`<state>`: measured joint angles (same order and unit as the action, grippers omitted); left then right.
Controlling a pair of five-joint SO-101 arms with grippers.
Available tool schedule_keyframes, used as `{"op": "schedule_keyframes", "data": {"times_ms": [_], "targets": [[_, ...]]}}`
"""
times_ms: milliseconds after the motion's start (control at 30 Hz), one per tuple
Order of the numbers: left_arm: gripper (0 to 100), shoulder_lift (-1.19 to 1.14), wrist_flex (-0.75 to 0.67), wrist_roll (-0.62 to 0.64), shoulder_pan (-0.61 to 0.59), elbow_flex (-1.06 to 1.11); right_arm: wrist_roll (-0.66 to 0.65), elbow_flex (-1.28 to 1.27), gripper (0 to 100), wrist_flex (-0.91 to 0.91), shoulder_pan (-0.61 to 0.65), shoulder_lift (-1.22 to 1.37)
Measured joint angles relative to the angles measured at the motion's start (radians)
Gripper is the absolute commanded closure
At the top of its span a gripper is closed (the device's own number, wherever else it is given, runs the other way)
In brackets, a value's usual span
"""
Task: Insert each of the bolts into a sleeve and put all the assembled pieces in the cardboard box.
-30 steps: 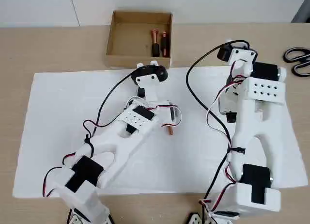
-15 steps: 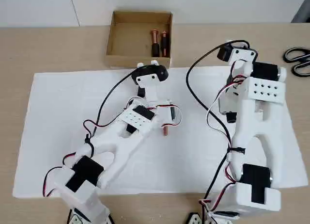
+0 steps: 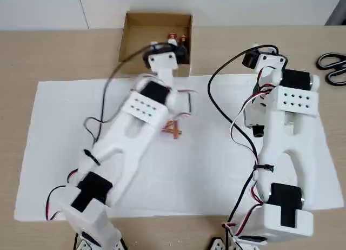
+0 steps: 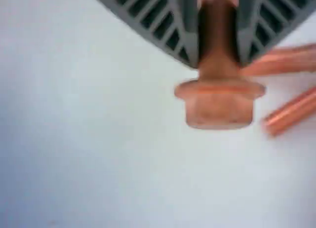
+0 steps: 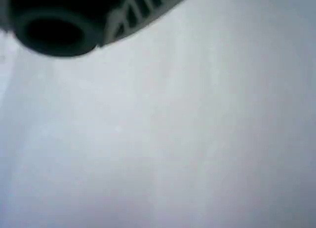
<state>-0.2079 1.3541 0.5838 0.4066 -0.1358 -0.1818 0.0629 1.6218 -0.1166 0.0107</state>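
Left gripper (image 4: 217, 38): grey ribbed fingers (image 4: 163, 20) pinched narrow on the shank of a copper-coloured flanged bolt (image 4: 219, 102), with the head sticking out below the fingertips. The bolt hangs over a white paper sheet (image 4: 98, 139). Two loose copper-coloured bolts (image 4: 289, 112) lie on the paper just beside it; in the high view they sit crossed, close to the arm's right flank.

Left arm (image 3: 130, 136): stretched diagonally from the near-left base. Its far end is over the near wall of the open brown cardboard box (image 3: 132, 69). Two assembled bolt-and-sleeve pieces (image 3: 173, 37) lie in the box's right half, partly covered by the arm's end.

Right gripper (image 5: 74, 25): a black cylindrical sleeve (image 5: 49, 34) sits against its ribbed finger (image 5: 133, 13) and looks clamped, though the view is dim and close. It hangs above bare paper.

Right arm (image 3: 286, 131): runs straight from the near-right base towards the sheet's far edge, well apart from the left arm.

The box touches the sheet's far edge on a light wooden table (image 3: 54, 55). A band of bare paper lies between the arms, and there is more on the sheet's left half. Black-handled scissors (image 3: 332, 66) lie at the table's far-right edge, off the paper.
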Motion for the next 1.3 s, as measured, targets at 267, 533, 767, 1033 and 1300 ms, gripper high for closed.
{"op": "schedule_keyframes", "data": {"times_ms": [267,533,767,1033,1300], "targets": [[99,0.000,0.275,-0.334,-0.264,-0.095,0.000,0.000,99.4,0.000,0.000,0.000],[99,-0.003,0.193,-0.454,-0.448,0.057,0.000,-0.003,99.4,0.000,0.000,0.000],[98,-0.077,-0.018,-0.476,-0.460,0.215,0.000,-0.003,99.4,0.003,0.000,0.000],[95,-0.172,-0.057,-0.479,-0.460,0.215,0.000,-0.003,99.4,0.012,0.000,0.000],[95,-0.192,-0.063,-0.479,-0.459,0.213,0.000,-0.003,99.4,0.012,0.000,0.000]]}}
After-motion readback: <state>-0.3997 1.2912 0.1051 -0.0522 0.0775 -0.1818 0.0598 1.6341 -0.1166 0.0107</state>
